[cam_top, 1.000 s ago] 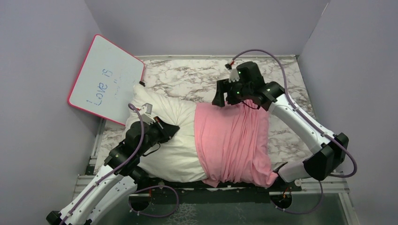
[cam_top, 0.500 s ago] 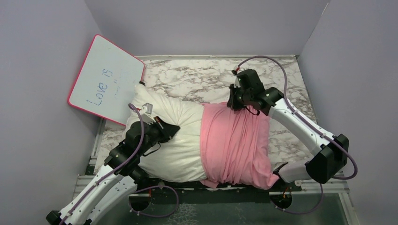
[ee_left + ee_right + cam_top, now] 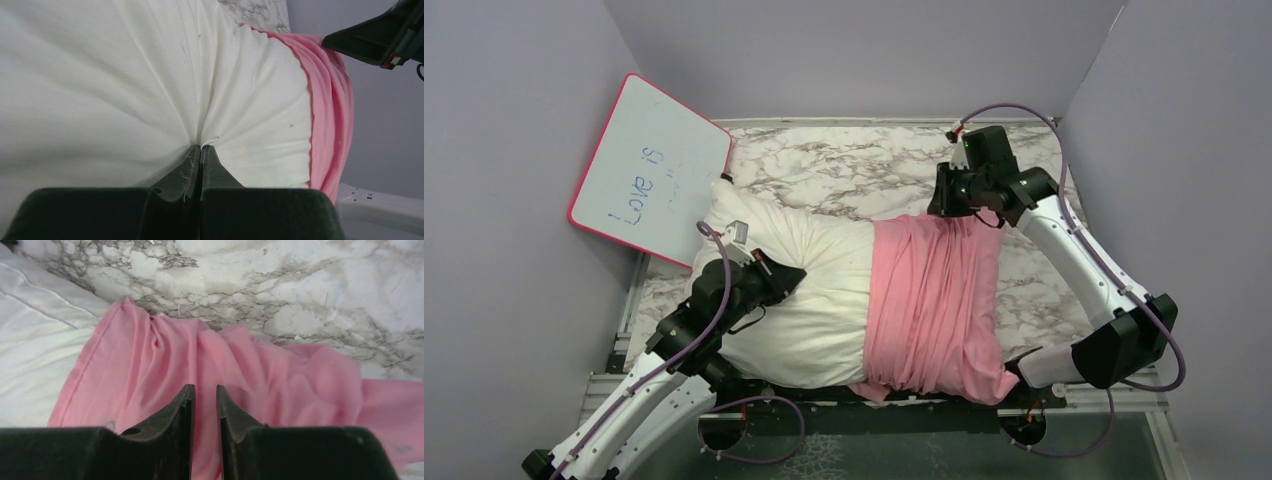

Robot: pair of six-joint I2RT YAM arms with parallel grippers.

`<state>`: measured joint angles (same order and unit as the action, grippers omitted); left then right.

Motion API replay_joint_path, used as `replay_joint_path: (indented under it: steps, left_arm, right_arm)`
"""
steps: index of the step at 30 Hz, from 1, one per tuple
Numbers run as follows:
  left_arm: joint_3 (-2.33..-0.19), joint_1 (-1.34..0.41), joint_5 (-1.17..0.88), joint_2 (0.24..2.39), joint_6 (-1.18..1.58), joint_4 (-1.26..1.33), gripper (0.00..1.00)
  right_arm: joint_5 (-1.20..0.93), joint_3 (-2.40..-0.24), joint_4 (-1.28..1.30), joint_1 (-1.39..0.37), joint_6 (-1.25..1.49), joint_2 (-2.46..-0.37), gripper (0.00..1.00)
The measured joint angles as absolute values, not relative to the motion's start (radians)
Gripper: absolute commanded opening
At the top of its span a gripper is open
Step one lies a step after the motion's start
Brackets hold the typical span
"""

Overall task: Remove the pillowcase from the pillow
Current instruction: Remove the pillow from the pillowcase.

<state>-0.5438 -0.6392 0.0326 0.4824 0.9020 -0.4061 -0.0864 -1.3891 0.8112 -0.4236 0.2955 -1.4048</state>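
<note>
The white pillow (image 3: 794, 290) lies across the marble table, and the pink pillowcase (image 3: 934, 300) covers only its right half, bunched in folds. My left gripper (image 3: 799, 272) is shut on a pinch of the pillow's bare white fabric (image 3: 150, 90), which puckers into its tips (image 3: 201, 146). At the far edge of the pillowcase my right gripper (image 3: 939, 205) points down at the cloth. In the right wrist view its jaws (image 3: 205, 387) stand a narrow gap apart over the pink folds (image 3: 280, 370), with cloth showing in the gap but no pinch visible.
A pink-framed whiteboard (image 3: 649, 170) leans against the left wall behind the pillow. Marble tabletop (image 3: 844, 165) shows beyond the pillow, and grey walls close in on three sides. The right arm's black wrist (image 3: 380, 40) appears in the left wrist view.
My right gripper closed on the pillowcase's far edge and moved right, dragging its open edge rightward and baring more pillow; its jaws have now parted slightly. The left gripper has kept its hold.
</note>
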Motion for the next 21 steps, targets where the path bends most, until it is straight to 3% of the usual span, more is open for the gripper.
replay_joint_path:
  steps: [3,4,11,17,21]
  left_arm:
    - [-0.544,-0.639,0.042,0.483,0.902,-0.416,0.0]
    - [-0.544,-0.639,0.043,0.483,0.902,-0.417,0.0]
    - [-0.557,-0.639,0.052,0.494,0.9,-0.427,0.0]
    - [-0.578,-0.639,0.055,0.51,0.897,-0.446,0.01]
    - [-0.591,-0.639,0.058,0.524,0.891,-0.456,0.39]
  right_arm:
    - [-0.127,-1.421,0.813,-0.406,0.281,-1.394,0.65]
    - [-0.129,-1.422,0.812,-0.4,0.278,-1.379,0.69]
    - [-0.04,-1.399,0.866,-0.4,0.295,-1.14,0.74]
    - [0.121,-1.208,0.958,-0.4,0.406,-0.883,0.81]
    - [0.132,-1.026,1.006,-0.4,0.515,-0.76,0.81]
